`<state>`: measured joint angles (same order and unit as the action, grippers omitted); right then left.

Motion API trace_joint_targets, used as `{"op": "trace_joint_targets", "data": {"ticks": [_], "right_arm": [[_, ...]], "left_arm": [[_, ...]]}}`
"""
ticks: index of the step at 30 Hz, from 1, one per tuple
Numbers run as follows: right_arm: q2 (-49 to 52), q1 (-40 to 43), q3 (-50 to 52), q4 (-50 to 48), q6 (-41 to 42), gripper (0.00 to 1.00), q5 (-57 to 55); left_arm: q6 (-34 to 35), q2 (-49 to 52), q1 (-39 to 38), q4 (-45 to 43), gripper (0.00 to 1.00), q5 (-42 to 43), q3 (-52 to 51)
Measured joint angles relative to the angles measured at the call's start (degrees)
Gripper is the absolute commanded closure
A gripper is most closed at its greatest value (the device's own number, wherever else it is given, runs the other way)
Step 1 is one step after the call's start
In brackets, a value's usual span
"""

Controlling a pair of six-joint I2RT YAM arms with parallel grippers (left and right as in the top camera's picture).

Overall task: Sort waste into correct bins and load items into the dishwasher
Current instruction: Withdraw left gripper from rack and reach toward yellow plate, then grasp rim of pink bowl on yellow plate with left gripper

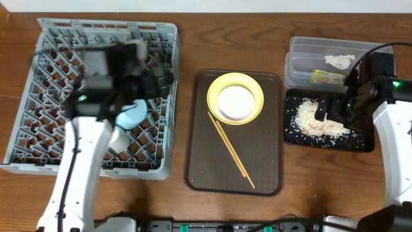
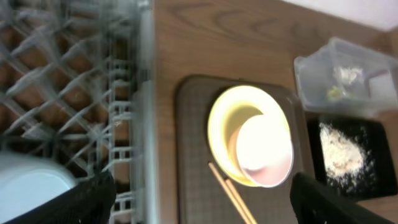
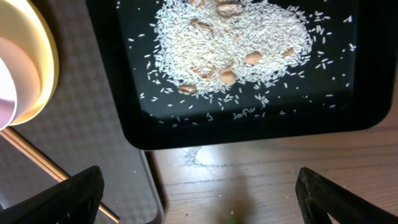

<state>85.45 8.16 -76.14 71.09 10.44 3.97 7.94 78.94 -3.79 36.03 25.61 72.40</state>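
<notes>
Two arms out, one per side. Overhead: left gripper (image 1: 158, 80) is blurred above the grey dish rack (image 1: 38, 96), jaws unreadable from here; light blue bowl (image 1: 132, 115) and small white cup (image 1: 117, 140) sit in the rack beside the arm. Brown serving tray (image 1: 199, 161) at centre carries the yellow plate (image 1: 254, 90) with the white bowl (image 1: 235, 102) in it, chopsticks (image 1: 230, 149) lying slantwise just below. Clear tub (image 1: 299, 64) far right holds tissue (image 1: 339, 61) and wrapper (image 1: 327, 77); touching its near side, the black tray (image 1: 360, 142) holds the rice heap (image 1: 312, 122), right gripper (image 1: 331, 111) over it. Left wrist: adds what overhead hid: its fingers (image 2: 93, 199) stand far apart at the lower corners, nothing between; rack edge, plate and bowl below, all soft-focus. Right wrist: fingers (image 3: 62, 199) likewise spread wide and empty; only here do brownish bits (image 3: 227, 76) show among the rice; stray grains (image 3: 196, 155) lie inside the tray around the heap
</notes>
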Motion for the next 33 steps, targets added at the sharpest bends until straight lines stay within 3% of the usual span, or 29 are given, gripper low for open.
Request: {"op": "trace_joint_targets", "data": {"ticks": [5, 12, 25, 27, 33], "right_arm": [[0.00, 0.24, 0.00, 0.00, 0.02, 0.02, -0.15], [-0.02, 0.24, 0.00, 0.00, 0.02, 0.01, -0.15], [-0.02, 0.24, 0.00, 0.00, 0.02, 0.01, -0.15], [-0.02, 0.24, 0.00, 0.00, 0.02, 0.01, -0.15], [-0.02, 0.24, 0.00, 0.04, 0.00, 0.01, -0.15]], "left_arm": [[-0.02, 5.84, -12.09, 1.60, 0.05, -9.14, 8.55], [-2.47, 15.61, -23.47, -0.20, 0.05, -16.63, 9.66], [-5.42, 30.99, -34.25, -5.81, 0.05, -19.34, 9.66], [-5.42, 32.24, -35.12, -6.45, 0.06, -19.58, 9.66], [-5.99, 36.22, -37.44, -8.57, 0.27, -19.74, 9.66]]}}
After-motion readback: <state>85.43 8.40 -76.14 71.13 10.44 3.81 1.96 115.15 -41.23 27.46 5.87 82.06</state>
